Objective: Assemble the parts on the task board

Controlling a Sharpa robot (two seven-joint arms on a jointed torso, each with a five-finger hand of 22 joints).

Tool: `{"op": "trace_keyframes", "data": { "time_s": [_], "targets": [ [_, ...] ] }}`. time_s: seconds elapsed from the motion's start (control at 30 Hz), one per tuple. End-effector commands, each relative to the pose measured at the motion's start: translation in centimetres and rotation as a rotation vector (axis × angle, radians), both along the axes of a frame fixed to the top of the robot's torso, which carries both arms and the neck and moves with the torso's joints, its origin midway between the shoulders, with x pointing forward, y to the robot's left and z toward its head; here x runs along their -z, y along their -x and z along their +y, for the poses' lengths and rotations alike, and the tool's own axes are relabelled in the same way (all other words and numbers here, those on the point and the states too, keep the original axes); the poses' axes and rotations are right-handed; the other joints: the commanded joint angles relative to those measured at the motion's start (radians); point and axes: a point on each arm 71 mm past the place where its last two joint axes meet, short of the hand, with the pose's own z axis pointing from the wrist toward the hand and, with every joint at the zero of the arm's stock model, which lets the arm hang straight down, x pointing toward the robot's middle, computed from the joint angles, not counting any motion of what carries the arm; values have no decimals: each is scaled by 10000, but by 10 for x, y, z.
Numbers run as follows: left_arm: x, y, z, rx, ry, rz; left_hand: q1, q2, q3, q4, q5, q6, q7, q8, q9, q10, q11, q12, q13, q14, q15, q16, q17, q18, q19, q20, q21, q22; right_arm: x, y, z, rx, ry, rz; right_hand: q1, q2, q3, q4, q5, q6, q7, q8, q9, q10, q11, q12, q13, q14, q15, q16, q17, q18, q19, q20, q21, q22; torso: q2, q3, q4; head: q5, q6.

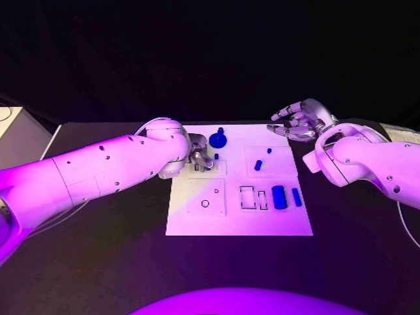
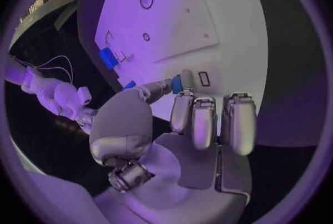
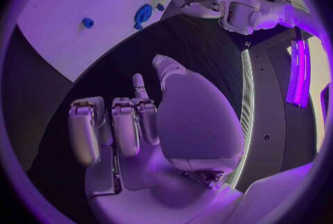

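Overhead, left hand is sitting at the task board's 10 o'clock corner, next to a blue round part at 12; blue cylinder is lying toward 3. Left wrist: thumb and a fingertip are pinching a small blue part over the board. Right wrist: right hand is hanging over bare table off the board's far right corner, fingers loosely apart, holding nothing.

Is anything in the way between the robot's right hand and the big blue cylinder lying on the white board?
Nothing visible blocks it. The right hand hovers open off the board's far right corner, and the cylinder lies nearer the robot. Two small blue parts stand left of that path. The left hand holds a small blue piece across the board.
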Motion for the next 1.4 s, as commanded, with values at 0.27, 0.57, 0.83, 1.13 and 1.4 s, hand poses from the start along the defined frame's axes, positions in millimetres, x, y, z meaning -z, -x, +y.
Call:
{"op": "trace_keyframes", "data": {
  "time_s": [0.27,0.57,0.83,1.13,1.4],
  "targets": [
    [5,0,-1,-13,-142,233,-104,-209,-854,476,-118,761,-738,71,-227,15,-2,-132,-55,1058,-72,33,2635,-145,-38,-15,-17,980,0,1,1,-182,104,1,-23,-38,37,3,5,-66,-5,48,-5,664,62,-48,2306,1014,62,-18,2444,-65,935,70,-56,2448,-8,4,-6,16,4],
    [5,-2,0,-110,-141,72,-148,-365,-1274,771,-115,730,-730,101,-327,-18,5,-197,-95,1058,-69,33,2635,-136,-66,-13,-39,945,1,1,1,-184,107,13,-23,-38,37,3,5,-66,-5,48,-5,664,62,-48,2306,1014,62,-18,2444,-65,935,70,-56,2448,-8,5,-15,19,38],
    [6,-4,2,-168,-178,55,-114,-510,-1488,875,-114,700,-726,124,-374,-35,7,-228,-113,1058,-67,33,2635,-131,-81,-10,-50,927,1,1,1,-183,112,26,-28,-40,38,2,15,-71,-4,49,-6,658,62,-53,2301,1013,61,-21,2438,-61,930,69,-69,2440,-4,1,-15,19,31],
    [5,-5,2,-219,-143,13,-124,-563,-1654,1027,-110,693,-722,144,-416,-46,11,-251,-125,1058,-64,33,2635,-128,-92,-7,-60,913,1,1,0,-182,118,43,-28,-40,38,2,15,-71,-4,49,-6,658,62,-53,2301,1013,61,-21,2438,-61,930,69,-69,2440,-6,-8,-10,7,47],
    [5,-4,3,-231,-101,32,-109,-1055,-2599,1628,-141,668,-730,237,-560,-61,5,-304,-122,1058,-69,33,2635,-122,-105,-8,-79,900,2,1,0,-178,117,44,-42,-44,34,6,9,-75,-4,51,-6,656,62,-55,2298,1009,61,-27,2425,-58,925,69,-82,2433,-3,-7,-22,-9,73]
  ]
}}
